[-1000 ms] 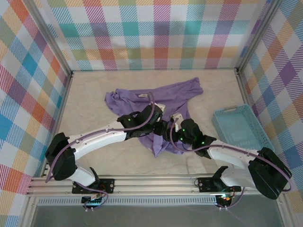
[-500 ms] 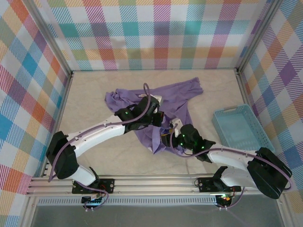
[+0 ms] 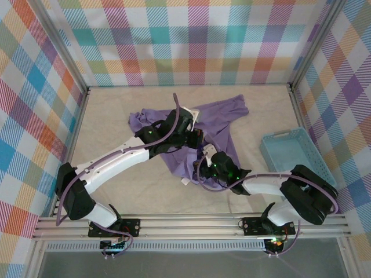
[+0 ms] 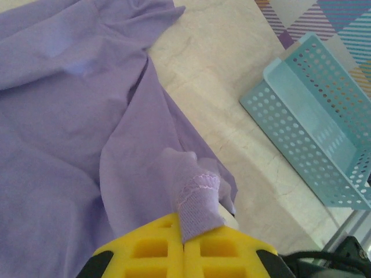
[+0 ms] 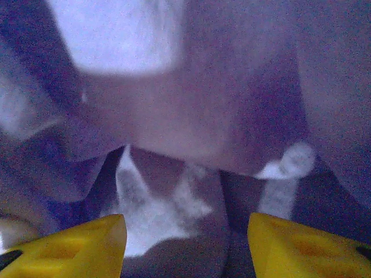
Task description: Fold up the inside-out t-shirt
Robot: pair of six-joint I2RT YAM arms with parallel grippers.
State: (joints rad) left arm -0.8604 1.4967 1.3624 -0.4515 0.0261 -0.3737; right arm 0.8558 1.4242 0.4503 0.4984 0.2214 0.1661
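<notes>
- Top external view, nearest: the right gripper (image 3: 204,168) lies low at the near hem of the shirt (image 3: 226,113), and its arm reaches in from the right.
- Right wrist view: its yellow fingers (image 5: 87,237) are spread wide, with purple cloth draped close in front. I cannot tell whether any cloth lies between them. A pale patch sits at the top, too blurred to read as a label.
- Just beyond, the left gripper (image 3: 195,139) is over the middle of the shirt.
- Left wrist view: its jaws are pressed together, pinching a raised fold with a stitched seam.
- The shirt lies crumpled mid-table (image 3: 104,116). One sleeve spreads far right, a bunched part lies far left, and a tail runs toward the near edge.
- A small white spot at the near tip may be a tag; it is too small to read.
- The basket (image 3: 282,134) stands by the right wall, well apart from the shirt.
- Bare table lies left of the shirt, along the near rail, and between the shirt and the back plaid wall (image 3: 191,46).
</notes>
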